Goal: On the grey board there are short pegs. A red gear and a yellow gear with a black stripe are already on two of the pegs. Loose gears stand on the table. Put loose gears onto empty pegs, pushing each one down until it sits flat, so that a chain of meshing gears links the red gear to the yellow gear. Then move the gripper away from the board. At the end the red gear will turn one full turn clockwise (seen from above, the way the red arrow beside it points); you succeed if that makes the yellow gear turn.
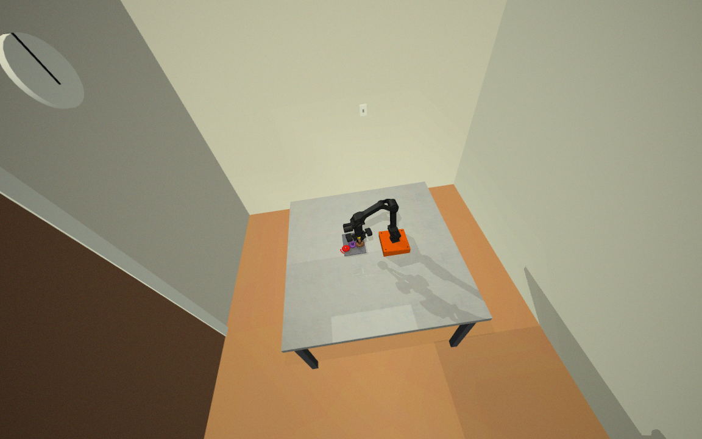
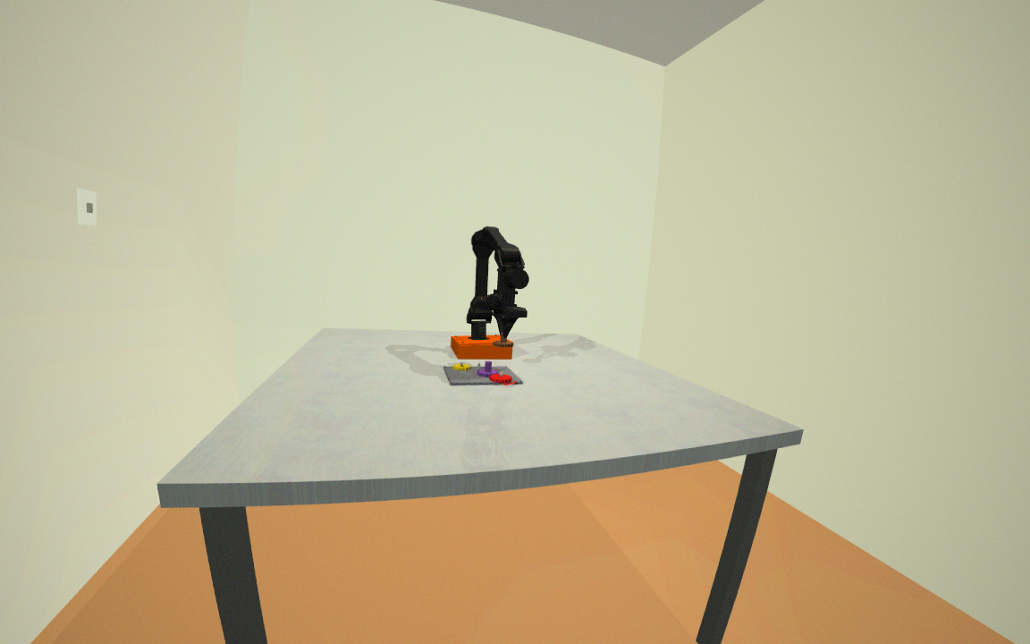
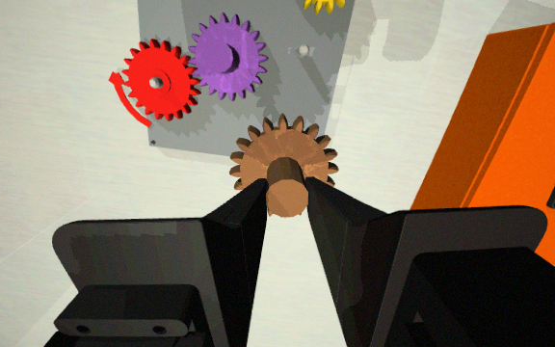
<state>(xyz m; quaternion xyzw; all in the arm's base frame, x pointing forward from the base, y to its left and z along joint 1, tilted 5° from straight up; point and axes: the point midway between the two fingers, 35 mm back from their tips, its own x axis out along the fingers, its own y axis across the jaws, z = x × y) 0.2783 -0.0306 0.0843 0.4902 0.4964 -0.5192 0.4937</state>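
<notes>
Holding brown gear (image 1: 359, 244) (image 2: 502, 344) (image 3: 284, 145) by its stem, hand (image 1: 359, 240) (image 2: 504, 339) (image 3: 285, 186) clamped; wrist view: purple gear (image 1: 352, 244) (image 2: 487, 372) (image 3: 215, 58) at eleven o'clock from hand.

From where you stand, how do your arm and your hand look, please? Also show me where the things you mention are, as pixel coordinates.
My arm (image 1: 375, 210) (image 2: 482, 272) is black, with chunky joints and slim links. My hand (image 1: 359, 238) (image 2: 504, 339) (image 3: 285, 186) is black too, with two tapering fingers and wide side plates. I see no sleeve.
</notes>
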